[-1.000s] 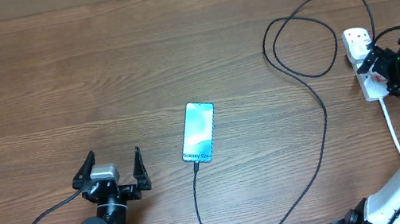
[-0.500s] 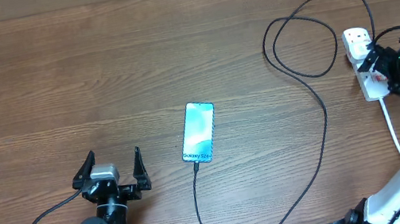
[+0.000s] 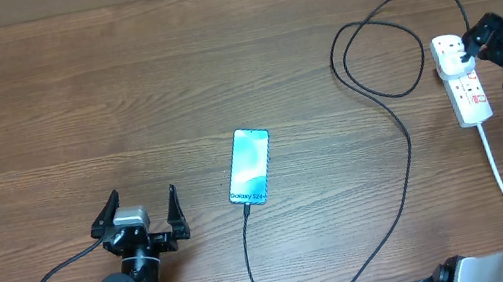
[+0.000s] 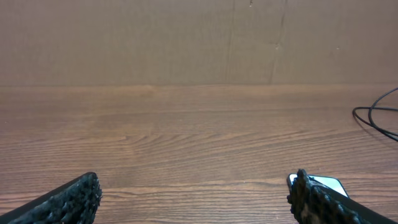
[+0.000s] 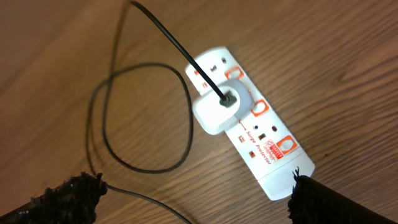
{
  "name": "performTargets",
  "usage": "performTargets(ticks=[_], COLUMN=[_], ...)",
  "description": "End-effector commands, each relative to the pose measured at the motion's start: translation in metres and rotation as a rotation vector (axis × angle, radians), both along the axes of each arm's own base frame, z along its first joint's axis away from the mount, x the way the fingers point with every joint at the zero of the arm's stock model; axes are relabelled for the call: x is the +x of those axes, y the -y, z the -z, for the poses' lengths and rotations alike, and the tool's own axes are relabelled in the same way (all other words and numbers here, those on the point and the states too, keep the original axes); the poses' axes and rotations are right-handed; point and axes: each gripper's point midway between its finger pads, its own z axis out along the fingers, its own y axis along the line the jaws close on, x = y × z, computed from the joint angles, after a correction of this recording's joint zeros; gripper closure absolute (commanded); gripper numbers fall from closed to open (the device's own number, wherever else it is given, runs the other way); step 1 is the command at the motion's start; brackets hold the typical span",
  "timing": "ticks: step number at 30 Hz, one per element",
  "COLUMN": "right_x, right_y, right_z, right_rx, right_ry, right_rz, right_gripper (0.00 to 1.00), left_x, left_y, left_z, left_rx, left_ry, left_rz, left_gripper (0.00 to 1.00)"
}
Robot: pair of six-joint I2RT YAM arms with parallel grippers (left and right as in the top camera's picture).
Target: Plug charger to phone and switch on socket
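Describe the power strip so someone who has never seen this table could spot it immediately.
On the wooden table, look to the far right side, well away from the phone in the middle. The power strip lies flat there: a narrow white bar with orange-red switches, a white adapter plugged in, and, unlike the thin black charger cable, a thicker white cord.

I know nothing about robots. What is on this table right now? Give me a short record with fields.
phone: flat on the table, screen up
charger: white adapter plugged into the socket, black cable running to the phone's near edge
socket: white strip at the far right; switch state unclear
left gripper: open, empty, left of the phone
right gripper: open, empty, near the socket
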Motion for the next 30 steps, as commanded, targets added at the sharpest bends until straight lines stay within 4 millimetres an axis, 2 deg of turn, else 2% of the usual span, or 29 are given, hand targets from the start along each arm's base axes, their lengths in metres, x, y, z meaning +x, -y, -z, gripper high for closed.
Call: performTargets(ticks=[1,8,14,19,30], right_x=[-0.007,-0.027,-0.044,-0.05,-0.05], right_y=[-0.002,-0.012,-0.021,-0.024,-0.024], right_z=[-0.045,-0.099,-0.131,-0.142,-0.142], right_rx=[-0.054,-0.12,-0.163,-0.178,-0.177], right_ry=[0.11,0.244,0.329,0.358,0.358], right_rz=[-0.001,-0.002,-0.002,-0.002,-0.003], right_gripper=[0.0,0.0,0.0,0.0,0.0], left_x=[0.0,0.0,0.0,0.0,0.0], left_y=[-0.001,-0.001,-0.001,-0.001,-0.001], left_z=[0.0,0.0,0.0,0.0,0.0], left_rx=[0.025,0.025,0.025,0.025,0.025], left_ry=[0.007,0.007,0.007,0.007,0.007], left_rz=[-0.006,-0.006,-0.006,-0.006,-0.006], left_gripper=[0.01,0.0,0.0,0.0,0.0])
